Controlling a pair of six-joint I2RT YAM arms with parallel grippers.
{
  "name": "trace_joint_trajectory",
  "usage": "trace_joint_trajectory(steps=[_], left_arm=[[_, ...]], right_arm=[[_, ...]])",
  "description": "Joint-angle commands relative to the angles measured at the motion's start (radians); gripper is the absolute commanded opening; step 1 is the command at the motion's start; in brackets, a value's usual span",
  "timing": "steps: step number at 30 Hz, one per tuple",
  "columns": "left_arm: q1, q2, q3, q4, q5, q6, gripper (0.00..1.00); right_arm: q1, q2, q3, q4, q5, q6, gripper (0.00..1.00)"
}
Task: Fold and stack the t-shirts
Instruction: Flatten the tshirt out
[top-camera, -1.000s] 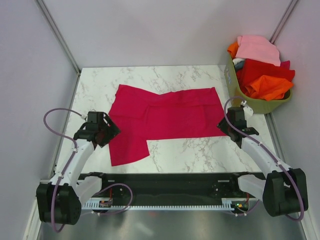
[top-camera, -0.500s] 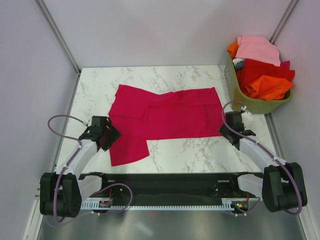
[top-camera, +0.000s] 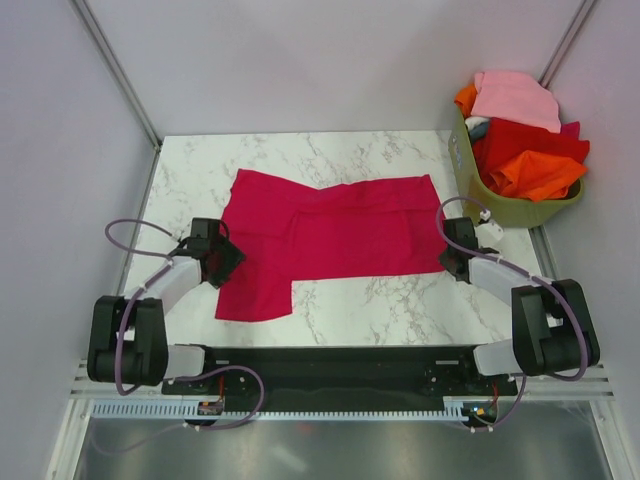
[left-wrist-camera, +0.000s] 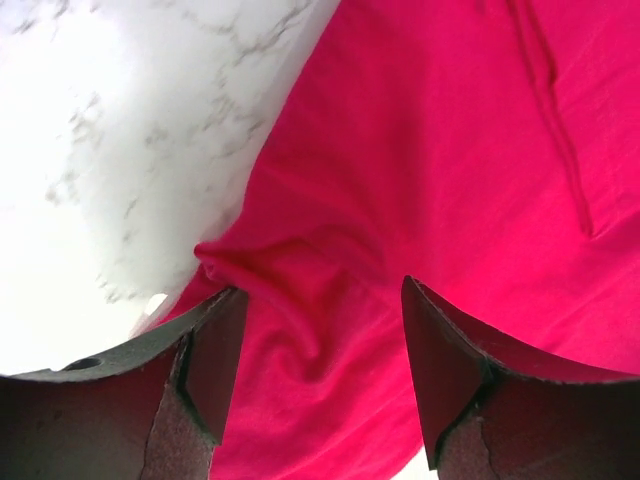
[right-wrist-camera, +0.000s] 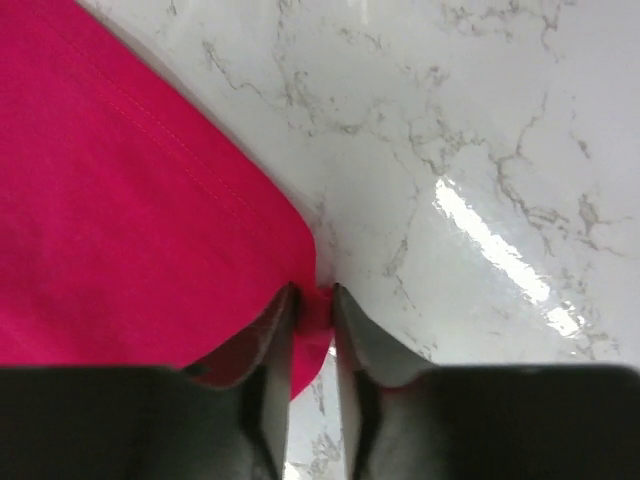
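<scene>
Your crimson t-shirt (top-camera: 330, 235) lies spread on the marble table (top-camera: 400, 300); your right gripper (right-wrist-camera: 312, 300) pinches its near right corner. Your left gripper (left-wrist-camera: 320, 310) stands wide astride a bunched fold at its left edge.

Crimson t-shirt (left-wrist-camera: 400, 150): overruns top, right and bottom edges, left wrist view; overruns left edge, right wrist view. Corner tip buried between fingers (right-wrist-camera: 268, 345) of right gripper (right-wrist-camera: 312, 292).
Basket (top-camera: 520, 210), right of the shirt: t-shirts (top-camera: 520, 140) piled inside, lower ones covered; small pale item (top-camera: 478, 124) among them, too small to identify.
</scene>
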Motion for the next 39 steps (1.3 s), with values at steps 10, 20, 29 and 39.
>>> trace_joint_trajectory(steps=[10, 20, 29, 39], left_arm=[[0.002, 0.270, 0.167, 0.060, -0.016, -0.084, 0.66], [0.001, 0.514, 0.445, 0.057, 0.018, -0.138, 0.62], [0.013, 0.315, 0.286, -0.021, -0.098, -0.120, 0.61], [0.020, -0.070, 0.037, -0.122, -0.175, -0.075, 0.80]], right_arm=[[-0.008, 0.111, 0.113, 0.037, -0.008, 0.026, 0.02], [-0.022, 0.209, 0.254, 0.032, -0.029, 0.035, 0.00], [-0.046, 0.096, 0.162, 0.011, -0.003, 0.046, 0.00], [-0.062, -0.003, 0.052, 0.098, -0.020, 0.063, 0.00]])
